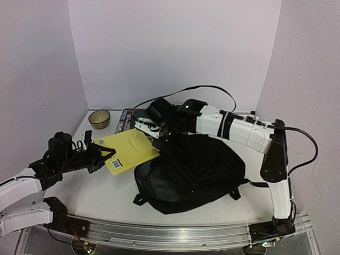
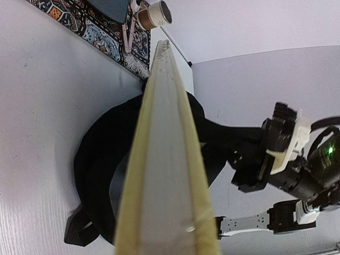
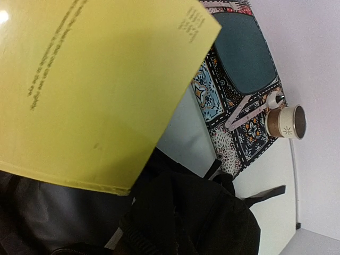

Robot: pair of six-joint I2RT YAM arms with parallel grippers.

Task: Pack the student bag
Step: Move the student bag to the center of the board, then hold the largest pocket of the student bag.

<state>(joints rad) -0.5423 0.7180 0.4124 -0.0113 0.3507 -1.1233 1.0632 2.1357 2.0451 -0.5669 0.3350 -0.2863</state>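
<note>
Student bag, a large soft black fabric backpack (image 1: 196, 170), lies slumped on the white table (image 1: 106, 194) right of centre, its mouth toward the flat yellow paperback book (image 1: 127, 150). Left gripper (image 1: 103, 155) is clamped on the book's outer edge. The right gripper (image 1: 162, 133) is closed at the bag's rim, whether on fabric I cannot tell. Risks: the limp opening may sag shut so the book's corner snags the rim, or the edge-only hold may let the book pivot and slip.

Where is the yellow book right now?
In the top view it sits left of centre: the yellow book is held by the left gripper, right beside the black backpack, with the small bowl behind it.
</note>
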